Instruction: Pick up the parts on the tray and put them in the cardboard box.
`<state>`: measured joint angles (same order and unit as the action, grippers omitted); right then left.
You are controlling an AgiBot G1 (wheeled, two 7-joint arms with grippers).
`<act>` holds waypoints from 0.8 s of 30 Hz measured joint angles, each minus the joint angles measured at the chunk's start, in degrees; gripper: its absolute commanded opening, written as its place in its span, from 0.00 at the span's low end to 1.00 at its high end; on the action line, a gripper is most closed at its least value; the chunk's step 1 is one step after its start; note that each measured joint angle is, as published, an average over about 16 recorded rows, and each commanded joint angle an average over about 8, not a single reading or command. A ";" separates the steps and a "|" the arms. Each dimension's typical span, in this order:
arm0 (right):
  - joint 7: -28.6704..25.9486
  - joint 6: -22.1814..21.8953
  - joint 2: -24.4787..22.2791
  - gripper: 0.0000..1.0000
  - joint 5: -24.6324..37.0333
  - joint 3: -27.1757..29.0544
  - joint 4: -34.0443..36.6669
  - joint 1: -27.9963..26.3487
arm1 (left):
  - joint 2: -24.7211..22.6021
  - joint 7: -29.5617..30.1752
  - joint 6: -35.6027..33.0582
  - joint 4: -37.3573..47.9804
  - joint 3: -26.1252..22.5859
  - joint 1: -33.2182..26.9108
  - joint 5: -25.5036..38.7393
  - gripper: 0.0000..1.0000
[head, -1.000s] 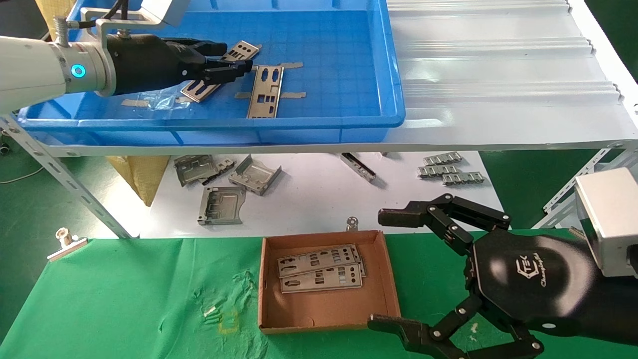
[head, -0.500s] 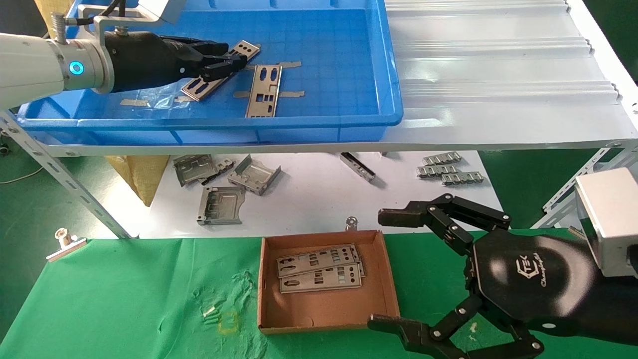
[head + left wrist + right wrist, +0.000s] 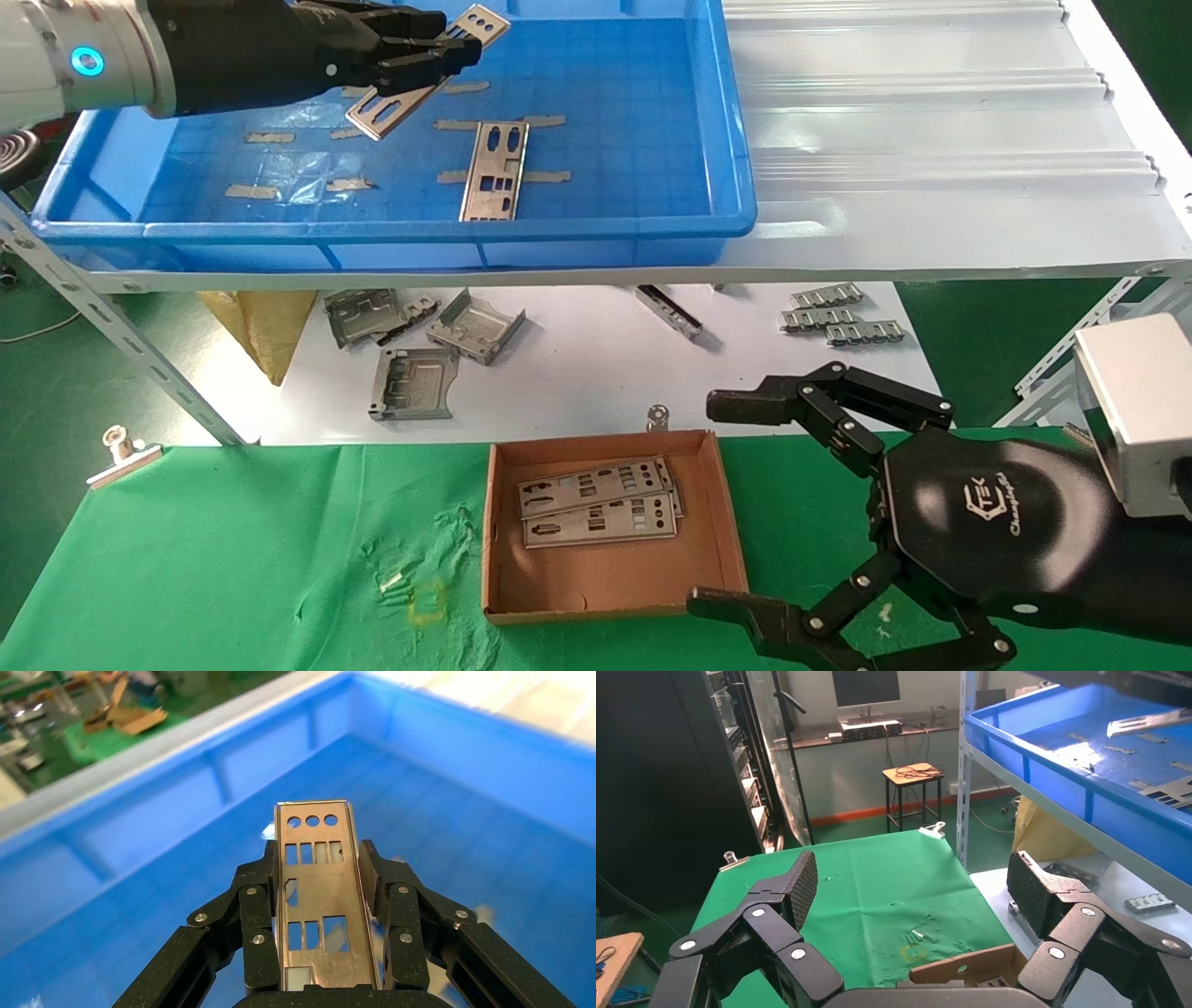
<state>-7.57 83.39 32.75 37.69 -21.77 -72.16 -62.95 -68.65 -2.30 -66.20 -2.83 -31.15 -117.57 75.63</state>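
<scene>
My left gripper (image 3: 438, 51) is shut on a silver punched part (image 3: 424, 70), held by its long edges and lifted above the floor of the blue tray (image 3: 596, 228). The left wrist view shows that part (image 3: 318, 888) clamped between the two pads, my left gripper (image 3: 318, 874) over the tray floor. Another part (image 3: 495, 171) lies flat in the tray. The cardboard box (image 3: 717, 522) on the green cloth holds three stacked parts (image 3: 596, 508). My right gripper (image 3: 736, 503) hangs open beside the box's right wall; in its wrist view the right gripper (image 3: 916, 888) holds nothing.
Tan tape scraps (image 3: 251, 191) lie on the tray floor. Grey bent brackets (image 3: 414, 377) and ridged strips (image 3: 843, 321) lie on the white shelf below the tray. A metal clip (image 3: 121, 452) grips the cloth's left edge.
My left gripper has closed on the part and raised it off the tray floor, toward the tray's far side. The right arm has not moved.
</scene>
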 measured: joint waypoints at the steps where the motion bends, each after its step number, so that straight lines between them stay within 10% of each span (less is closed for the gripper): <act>1: 0.00 0.00 0.00 1.00 0.00 0.00 0.00 0.00 | 0.25 -0.26 -1.61 -0.18 0.07 -0.09 -0.14 0.00; 14: 0.00 0.00 0.00 1.00 0.00 0.00 0.00 0.00 | 3.73 -4.93 -22.67 -6.26 -0.22 2.00 -2.95 0.00; 24: 0.00 0.00 0.00 1.00 -0.01 -0.01 0.00 0.00 | 9.62 -1.97 -25.29 -26.77 -7.01 11.54 -12.62 0.00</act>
<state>-7.57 83.38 32.75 37.68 -21.77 -72.16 -62.95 -59.03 -4.27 -91.49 -29.59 -38.15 -106.03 63.01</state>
